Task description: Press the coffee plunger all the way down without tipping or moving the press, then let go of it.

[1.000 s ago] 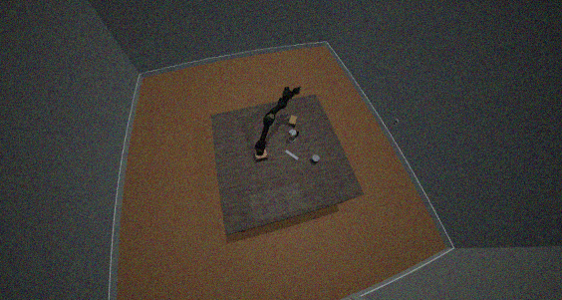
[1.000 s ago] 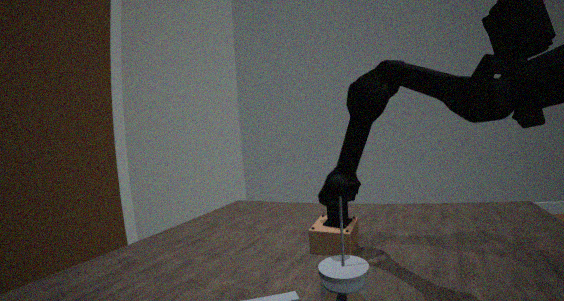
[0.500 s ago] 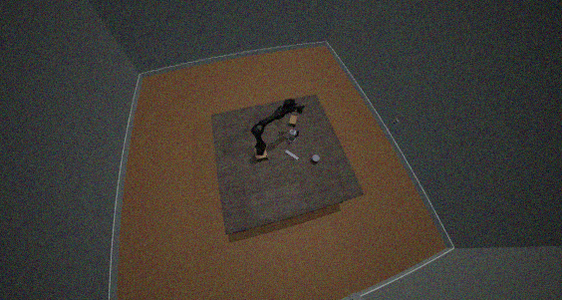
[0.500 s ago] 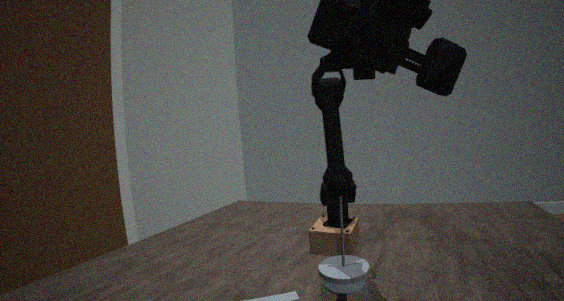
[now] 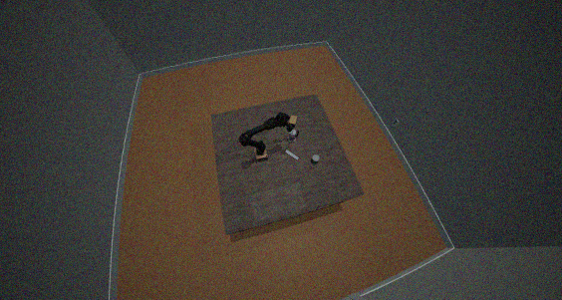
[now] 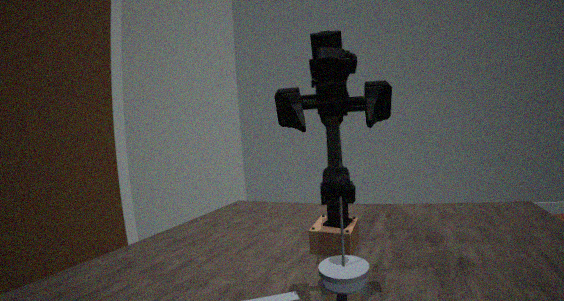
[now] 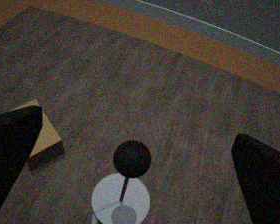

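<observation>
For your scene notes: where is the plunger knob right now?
In the wrist view the plunger knob sits low centre, between the open gripper's fingers, above the press lid.
</observation>
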`<state>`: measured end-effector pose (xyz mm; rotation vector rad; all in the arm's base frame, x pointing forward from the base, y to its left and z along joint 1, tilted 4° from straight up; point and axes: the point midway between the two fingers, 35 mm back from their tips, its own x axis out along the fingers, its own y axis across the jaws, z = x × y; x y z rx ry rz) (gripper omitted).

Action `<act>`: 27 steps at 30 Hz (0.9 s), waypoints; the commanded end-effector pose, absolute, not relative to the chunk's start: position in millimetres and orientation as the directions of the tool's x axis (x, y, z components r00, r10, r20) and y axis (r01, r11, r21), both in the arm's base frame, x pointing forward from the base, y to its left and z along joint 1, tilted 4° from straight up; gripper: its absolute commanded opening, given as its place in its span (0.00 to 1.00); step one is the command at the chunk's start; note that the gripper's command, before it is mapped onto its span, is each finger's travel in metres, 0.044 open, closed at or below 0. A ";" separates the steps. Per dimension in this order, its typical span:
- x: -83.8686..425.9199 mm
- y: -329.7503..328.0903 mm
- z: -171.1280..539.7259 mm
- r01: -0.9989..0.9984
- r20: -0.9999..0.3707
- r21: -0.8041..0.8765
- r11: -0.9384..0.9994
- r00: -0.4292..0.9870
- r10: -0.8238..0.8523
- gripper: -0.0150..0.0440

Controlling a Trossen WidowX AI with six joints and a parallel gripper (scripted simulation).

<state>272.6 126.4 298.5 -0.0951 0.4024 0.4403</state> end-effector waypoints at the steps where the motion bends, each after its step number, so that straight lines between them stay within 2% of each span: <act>1: 273.7 126.4 267.2 -0.428 -0.421 0.008 0.904 0.818 0.391 1.00; 4: 273.9 125.7 245.7 -0.425 -0.422 0.010 0.905 0.819 0.389 1.00; 27: 298.1 136.0 233.7 -0.422 -0.420 0.010 0.906 0.821 0.387 1.00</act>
